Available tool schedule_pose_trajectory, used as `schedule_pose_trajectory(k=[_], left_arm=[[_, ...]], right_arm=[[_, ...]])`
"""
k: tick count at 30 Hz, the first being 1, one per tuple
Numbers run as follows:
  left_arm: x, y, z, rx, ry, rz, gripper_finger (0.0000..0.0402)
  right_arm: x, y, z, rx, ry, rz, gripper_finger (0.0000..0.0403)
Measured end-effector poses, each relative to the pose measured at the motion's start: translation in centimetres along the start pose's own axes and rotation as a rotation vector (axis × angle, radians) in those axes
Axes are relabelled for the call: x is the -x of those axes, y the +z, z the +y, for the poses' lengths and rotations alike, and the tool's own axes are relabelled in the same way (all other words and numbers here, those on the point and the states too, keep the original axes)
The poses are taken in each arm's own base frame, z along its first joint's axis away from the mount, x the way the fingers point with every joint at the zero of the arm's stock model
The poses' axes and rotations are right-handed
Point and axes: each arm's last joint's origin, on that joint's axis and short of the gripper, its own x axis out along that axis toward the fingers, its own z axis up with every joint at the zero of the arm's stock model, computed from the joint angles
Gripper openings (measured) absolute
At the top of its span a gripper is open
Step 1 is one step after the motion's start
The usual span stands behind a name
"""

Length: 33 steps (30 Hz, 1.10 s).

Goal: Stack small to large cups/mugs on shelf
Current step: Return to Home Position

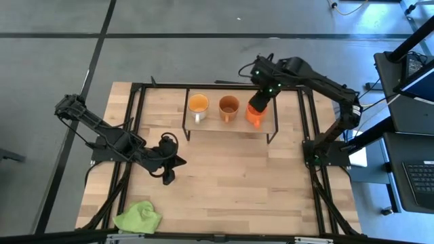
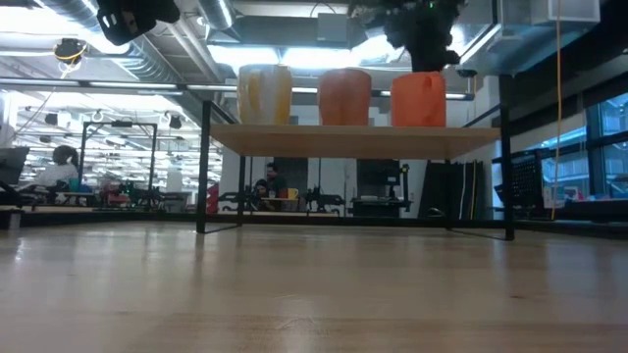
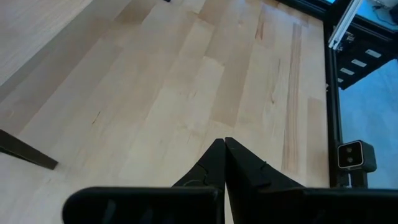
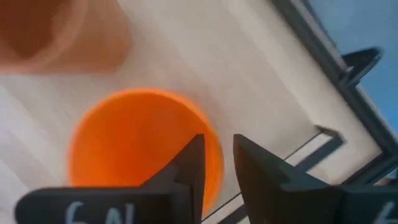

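Right hand (image 1: 258, 103) hangs just over the orange mug (image 1: 254, 116), at the right end of the shelf (image 1: 224, 126). Its two fingers (image 4: 186, 168) are spread a little, with the mug's rim and the wood of the shelf showing in the gap. They pinch nothing. From the low view the dark hand sits right on top of the mug's rim, and I cannot tell if it touches.

Three mugs stand upright in a row on the shelf, side by side, with small gaps between them. On the left is the white mug (image 1: 198, 105), which is yellow-orange inside. Next comes the brown mug (image 1: 229, 106) in the middle. On the right is the orange mug.

All four thin black legs of the shelf stand on the far middle part of the tabletop (image 1: 237, 183).

Over on the left, the left hand (image 1: 168, 177) waits high above the bare tabletop, nearer than the shelf and well apart from it. Its fingers (image 3: 249, 171) are pressed together and hold nothing.

On the near left corner of the tabletop lies a green cloth (image 1: 139, 217), all crumpled.
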Motion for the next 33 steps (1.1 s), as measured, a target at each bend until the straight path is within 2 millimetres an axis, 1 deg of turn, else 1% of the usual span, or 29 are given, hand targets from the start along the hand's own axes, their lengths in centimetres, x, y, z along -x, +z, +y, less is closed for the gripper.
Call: schedule_pose_trajectory(k=[4, 7, 9, 11, 15, 18, 20, 21, 23, 25, 27, 29, 31, 32, 33], left_arm=[[0.0, 0.0, 0.0, 0.000, 0.003, -0.006, 0.0000], [0.0, 0.2, -0.1, 0.001, 0.010, -0.035, 0.0000], [0.0, 0.4, -0.2, -0.017, 0.006, -0.064, 0.0000], [0.0, 0.7, -0.4, -0.046, -0.012, -0.091, 0.0000], [-0.2, 1.4, -0.6, -0.064, -0.065, -0.138, 0.0000], [-0.9, 1.6, -0.4, -0.059, -0.191, -0.218, 0.0000], [-1.3, 1.6, 0.0, -0.032, -0.324, -0.307, 0.0000], [-1.4, 1.5, 0.4, -0.013, -0.378, -0.359, 0.0000], [-1.5, 0.9, 1.6, 0.031, -0.438, -0.442, 0.0000], [-1.0, 0.1, 2.6, 0.091, -0.491, -0.518, 0.0000], [-0.2, -0.6, 3.3, 0.141, -0.563, -0.589, 0.0000], [0.7, -1.4, 4.1, 0.172, -0.612, -0.650, 0.0000], [1.6, -2.2, 4.9, 0.184, -0.632, -0.714, 0.0000], [2.1, -2.5, 5.3, 0.193, -0.638, -0.743, 0.0000], [2.4, -2.9, 5.6, 0.203, -0.644, -0.759, 0.0000]], right_arm=[[3.2, 0.3, -0.2, -0.011, -0.010, -0.079, 0.0086], [5.8, -0.1, 0.2, -0.015, -0.008, -0.128, 0.0086], [7.8, -0.7, 1.1, 0.018, 0.037, -0.185, 0.0086], [10.0, -1.7, 2.5, 0.073, 0.124, -0.282, 0.0086], [14.8, -4.7, 5.3, 0.159, 0.284, -0.548, 0.0084], [17.8, -7.9, 6.4, 0.171, 0.329, -0.742, 0.0078], [19.0, -10.3, 6.6, 0.162, 0.335, -0.843, 0.0073], [19.4, -11.5, 6.4, 0.152, 0.335, -0.880, 0.0070], [19.4, -13.6, 6.1, 0.100, 0.350, -0.922, 0.0066], [18.8, -15.3, 6.0, 0.036, 0.375, -0.938, 0.0063], [18.1, -16.4, 6.1, -0.002, 0.405, -0.949, 0.0063], [17.1, -17.3, 6.4, 0.063, 0.438, -0.916, 0.0063], [15.9, -18.3, 6.4, 0.166, 0.477, -0.821, 0.0063], [15.2, -18.7, 6.4, 0.167, 0.501, -0.766, 0.0062], [14.8, -18.9, 6.5, 0.106, 0.537, -0.722, 0.0062]])
